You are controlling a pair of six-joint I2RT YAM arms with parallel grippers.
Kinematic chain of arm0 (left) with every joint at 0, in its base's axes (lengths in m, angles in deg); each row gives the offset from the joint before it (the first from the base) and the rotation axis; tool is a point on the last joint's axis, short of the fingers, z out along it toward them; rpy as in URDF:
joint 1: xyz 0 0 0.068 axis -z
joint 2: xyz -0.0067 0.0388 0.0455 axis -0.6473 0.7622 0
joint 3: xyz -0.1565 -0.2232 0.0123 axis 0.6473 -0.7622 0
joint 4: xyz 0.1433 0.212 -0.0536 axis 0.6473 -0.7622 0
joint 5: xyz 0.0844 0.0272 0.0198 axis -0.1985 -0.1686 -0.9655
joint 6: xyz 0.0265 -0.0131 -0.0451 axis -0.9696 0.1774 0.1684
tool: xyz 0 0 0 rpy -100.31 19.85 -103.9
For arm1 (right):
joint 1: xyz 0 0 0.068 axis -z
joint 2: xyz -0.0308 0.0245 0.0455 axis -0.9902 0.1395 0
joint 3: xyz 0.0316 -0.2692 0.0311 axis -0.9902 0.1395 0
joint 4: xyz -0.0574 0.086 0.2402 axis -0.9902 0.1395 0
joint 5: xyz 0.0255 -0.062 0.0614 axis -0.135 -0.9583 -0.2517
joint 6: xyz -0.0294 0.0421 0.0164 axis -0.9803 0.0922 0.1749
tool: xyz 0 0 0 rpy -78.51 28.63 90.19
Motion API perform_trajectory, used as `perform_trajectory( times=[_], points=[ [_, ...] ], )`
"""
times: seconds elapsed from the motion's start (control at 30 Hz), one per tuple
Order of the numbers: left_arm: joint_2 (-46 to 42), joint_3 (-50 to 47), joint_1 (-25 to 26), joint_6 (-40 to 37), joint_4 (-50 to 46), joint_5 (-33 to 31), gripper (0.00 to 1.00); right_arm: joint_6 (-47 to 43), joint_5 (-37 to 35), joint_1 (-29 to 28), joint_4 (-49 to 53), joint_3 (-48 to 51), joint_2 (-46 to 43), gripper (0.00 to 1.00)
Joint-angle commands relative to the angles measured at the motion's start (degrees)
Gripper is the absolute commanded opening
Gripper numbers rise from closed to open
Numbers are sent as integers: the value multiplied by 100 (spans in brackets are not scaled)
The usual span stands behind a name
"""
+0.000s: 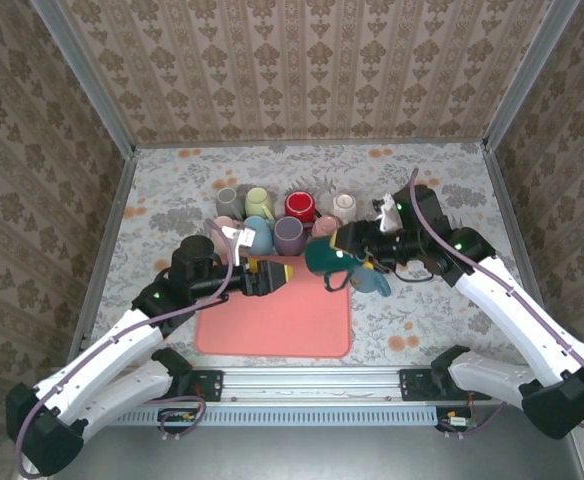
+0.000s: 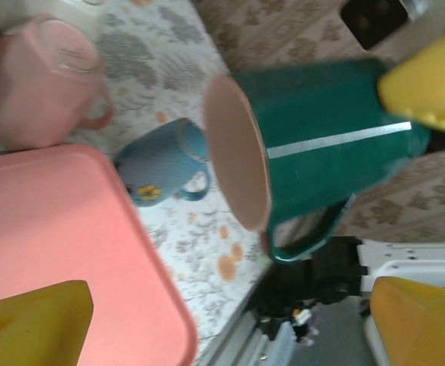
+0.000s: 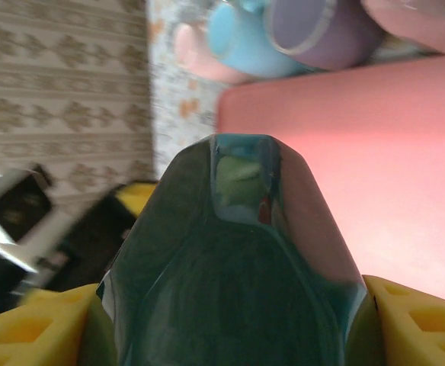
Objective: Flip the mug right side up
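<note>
Right wrist view, right gripper (image 3: 230, 335): clamped across the body of the green mug (image 3: 230, 229), one yellow finger (image 3: 24, 332) on each flank, no gap to be made out.
Left gripper (image 1: 275, 272): spread wide, empty, levelled at the mug's mouth and just short of the rim.
Green mug: on its side, apparently held clear above the right edge of the pink mat (image 1: 272, 325); mouth toward the left gripper, handle hanging toward the near edge of the table (image 1: 172, 190).
Step in hand: judged to be the left gripper taking hold of the mug at its mouth.
Method: keep the right grip unchanged; release only once the left gripper has hold.
Left gripper's part: close on the wall at the rim.
Blue mug (image 1: 374, 283): on its side on the table, just beside the mat's right edge, near the swing of the handle; likely snag.
Cluster of mugs (image 1: 272, 220): along the mat's far edge; set down nearer the mat's middle.
</note>
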Motion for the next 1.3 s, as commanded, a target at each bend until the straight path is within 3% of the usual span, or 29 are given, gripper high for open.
perform_trajectory(
  times=[0.0,0.3,0.5,0.67,1.07,1.27],
  points=[
    [-21,-163,-56,447,1285,688,95,729,886,19,-1728,-254,84,37],
    [420,-508,-71,1259,3320,1014,93,2156,1149,13,-4206,338,169,36],
    [829,-519,-80,1641,4454,1100,89,2611,1141,-41,-5097,656,127,36],
    [1066,-460,-100,1705,4876,1176,79,2689,1108,-120,-5227,721,96,35],
    [1514,-507,-187,2217,6409,1392,49,2909,1052,-183,-5646,1009,43,34],
    [1469,-478,-195,2187,6484,1546,16,2958,1052,-183,-5767,1148,26,34]
  ],
)
